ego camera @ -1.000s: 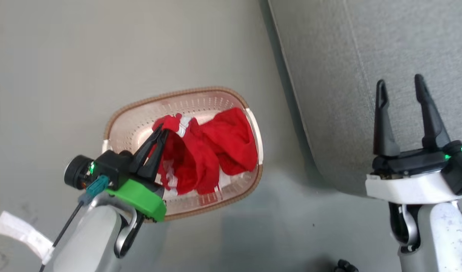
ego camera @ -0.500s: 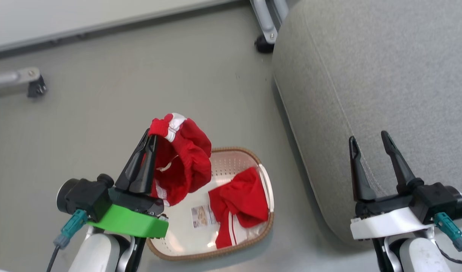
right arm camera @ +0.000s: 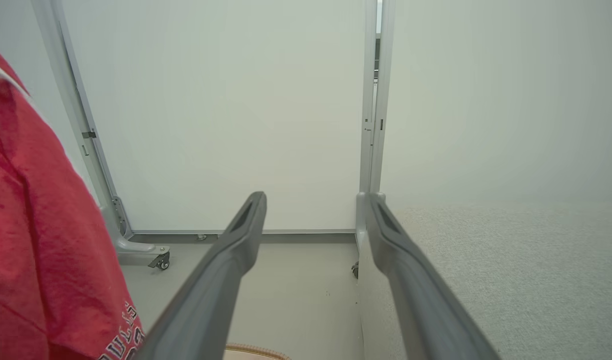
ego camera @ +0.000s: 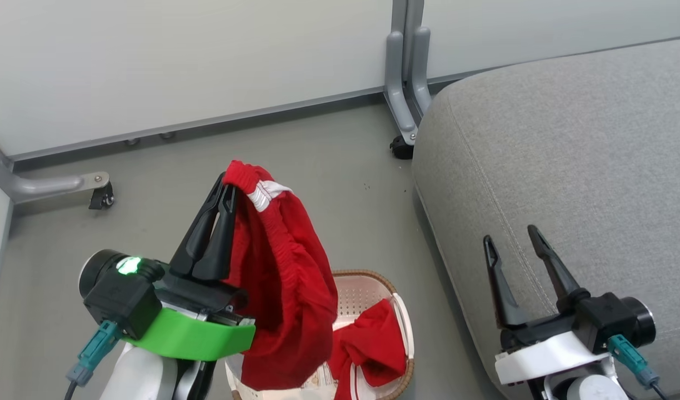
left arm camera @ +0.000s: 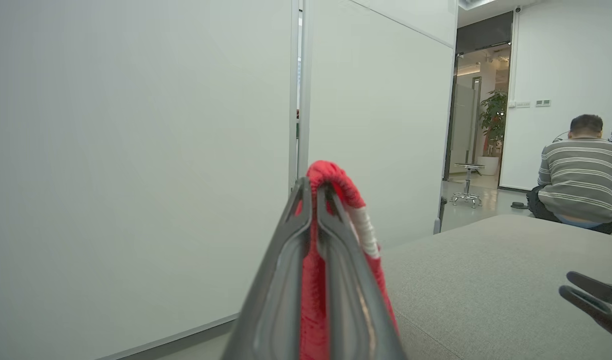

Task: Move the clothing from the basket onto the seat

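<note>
Head view, looking down at a grey floor [ego camera: 318, 161]. A cream perforated basket [ego camera: 355, 300] with a brown woven rim sits at the bottom edge. Above the basket and a little to its left, the left gripper [ego camera: 227, 186] has its two dark fingers pressed together on the elastic edge of a red garment [ego camera: 287, 278] with a white stripe. The cloth hangs from that pinch, and its lower end covers the basket's left part. Whether it touches the basket cannot be told. A second red garment [ego camera: 373, 344] with white stripes lies crumpled inside the basket against its right wall. Just beside the basket on its right is the large light grey seat [ego camera: 568, 155]. The right gripper [ego camera: 509, 234] hovers to the right of the basket, over the seat's near edge, with its fingers spread apart and nothing between them. Beyond the basket stand white partition panels [ego camera: 179, 66] on wheeled metal feet [ego camera: 56, 186]. In the left wrist view, far past the basket and seat, a person [left arm camera: 581, 175] in a striped top sits facing away.
</note>
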Available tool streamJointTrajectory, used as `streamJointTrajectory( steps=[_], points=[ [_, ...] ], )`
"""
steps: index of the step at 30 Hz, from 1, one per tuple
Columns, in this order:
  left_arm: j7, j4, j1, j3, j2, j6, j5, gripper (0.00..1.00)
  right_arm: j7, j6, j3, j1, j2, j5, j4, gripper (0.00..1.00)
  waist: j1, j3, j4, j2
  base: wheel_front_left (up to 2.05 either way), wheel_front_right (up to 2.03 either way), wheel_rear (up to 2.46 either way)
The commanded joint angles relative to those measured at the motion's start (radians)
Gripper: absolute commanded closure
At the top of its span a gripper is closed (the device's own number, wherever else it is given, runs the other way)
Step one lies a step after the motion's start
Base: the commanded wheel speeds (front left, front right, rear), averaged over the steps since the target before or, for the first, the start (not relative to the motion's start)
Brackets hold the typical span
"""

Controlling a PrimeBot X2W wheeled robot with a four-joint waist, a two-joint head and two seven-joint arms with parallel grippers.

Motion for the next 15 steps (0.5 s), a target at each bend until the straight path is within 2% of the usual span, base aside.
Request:
streamJointTrajectory(
  steps=[1,7,15],
  points=[
    [-0.001,-0.010,-0.019,-0.004,0.008,0.000,-0.004,1.00,-0.003,0.000,0.008,0.010,-0.003,0.005,0.000,0.00,0.0002,-0.012,0.002,-0.0001,0.00,0.00,0.00],
    [0.000,-0.020,-0.032,-0.016,0.002,0.000,-0.010,1.00,-0.003,0.000,0.042,0.001,-0.003,0.010,-0.010,0.00,0.0002,-0.014,-0.003,-0.0001,0.00,0.00,0.00],
    [0.000,0.011,-0.081,-0.077,-0.003,0.000,-0.033,1.00,-0.003,0.000,0.137,-0.022,-0.003,0.055,-0.001,0.00,0.0002,0.000,-0.008,-0.0001,0.00,0.00,0.00]
  ],
)
